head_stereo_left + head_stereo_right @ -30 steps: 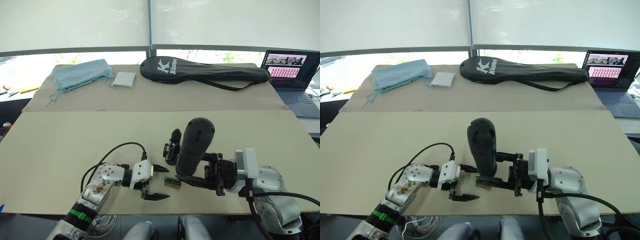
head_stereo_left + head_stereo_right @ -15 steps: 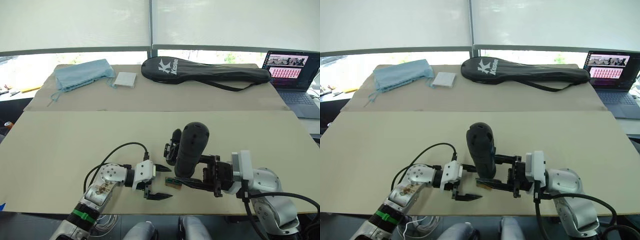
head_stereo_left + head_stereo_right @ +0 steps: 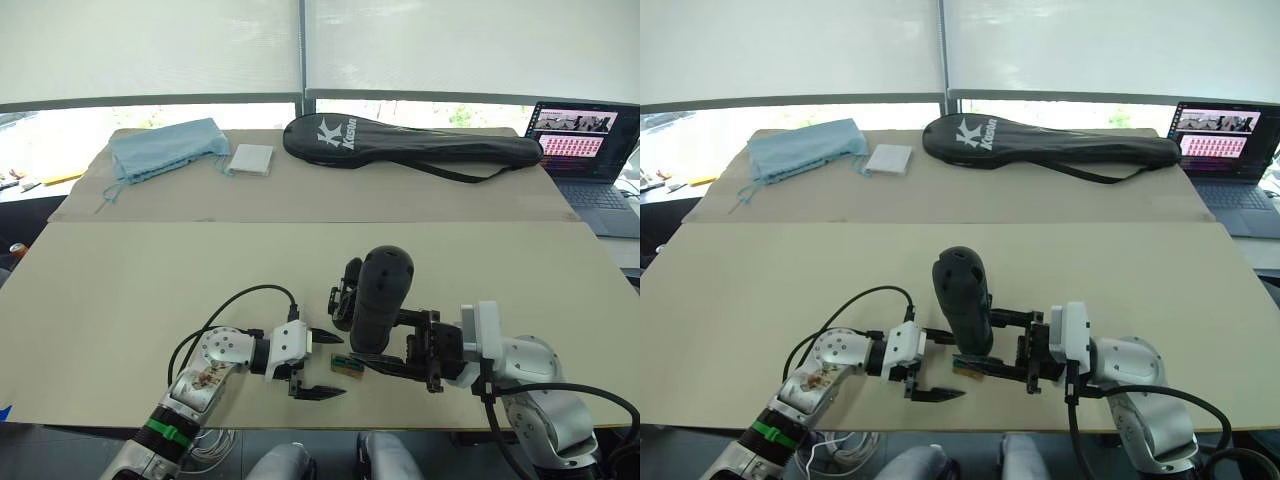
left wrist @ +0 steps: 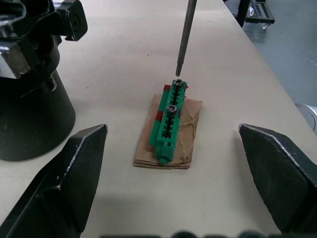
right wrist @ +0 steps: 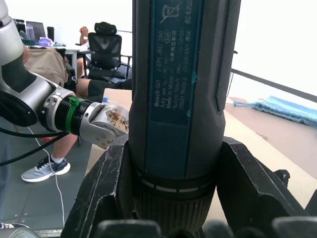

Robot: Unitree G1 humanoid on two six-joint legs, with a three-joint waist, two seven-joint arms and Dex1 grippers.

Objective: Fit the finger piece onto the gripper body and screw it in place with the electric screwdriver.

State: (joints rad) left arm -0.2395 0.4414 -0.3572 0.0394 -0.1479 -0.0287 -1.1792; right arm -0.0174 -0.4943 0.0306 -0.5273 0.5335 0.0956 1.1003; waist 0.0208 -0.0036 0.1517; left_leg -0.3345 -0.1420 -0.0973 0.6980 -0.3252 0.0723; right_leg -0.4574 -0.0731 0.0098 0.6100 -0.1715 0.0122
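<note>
My right gripper (image 3: 388, 345) is shut on the electric screwdriver (image 3: 380, 295), a thick black cylinder held nearly upright near the table's front edge. Its thin metal bit (image 4: 185, 34) points down onto a screw at the far end of a small green screw holder on brown card (image 4: 170, 121). My left gripper (image 3: 340, 366) stands open just left of it, one finger on each side of the holder and nothing gripped. The black gripper body (image 3: 347, 290) stands on its round base (image 4: 29, 114) right behind the screwdriver. The finger piece is out of view.
Along the far side of the table (image 3: 150, 290) lie a long black racket bag (image 3: 410, 145), a blue cloth (image 3: 165, 148) and a white pad (image 3: 248, 159). A laptop (image 3: 585, 150) is open at the far right. The table's front edge runs just under both grippers.
The screwdriver has come down and slightly to the left in my right gripper over the last second. My left gripper edged a little to the right, still open.
</note>
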